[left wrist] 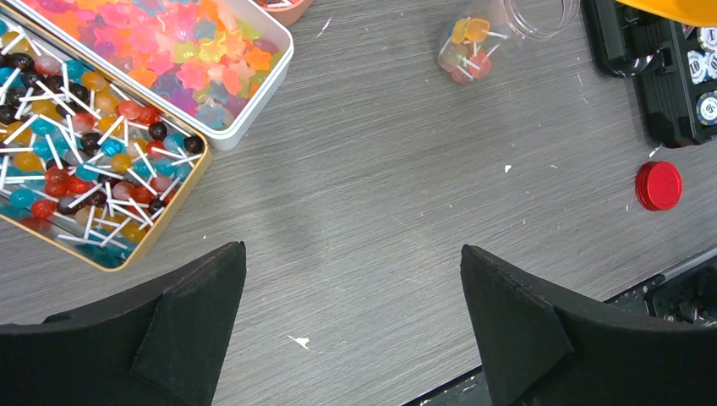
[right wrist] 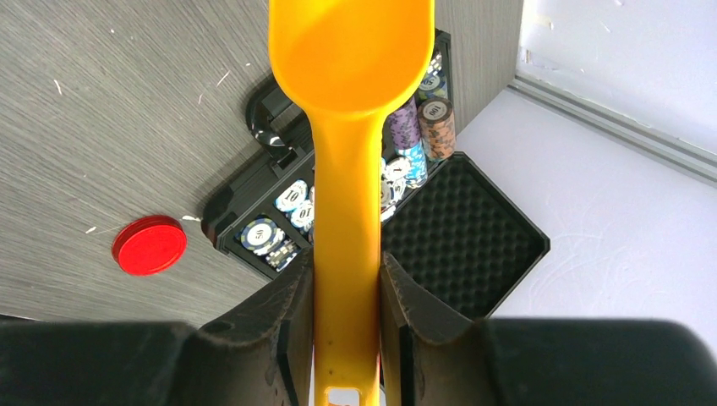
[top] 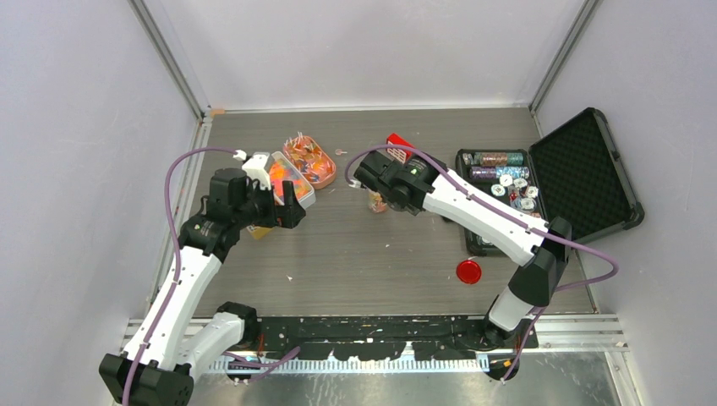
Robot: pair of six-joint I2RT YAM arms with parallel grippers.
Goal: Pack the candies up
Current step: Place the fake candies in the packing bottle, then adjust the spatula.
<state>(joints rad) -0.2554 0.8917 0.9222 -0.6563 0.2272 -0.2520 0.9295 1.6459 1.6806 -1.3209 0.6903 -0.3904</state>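
Many candies (left wrist: pixel 128 110) partly offscreen

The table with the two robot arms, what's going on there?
The right pincer is shut on the handle of a yellow scoop whose bowl looks bare. The left pincer hangs open and empty above the table, beside a gold tin of lollipops and a white tray of star gummies. A clear jar near the right arm holds only a few lollipops, so packing looks barely begun.
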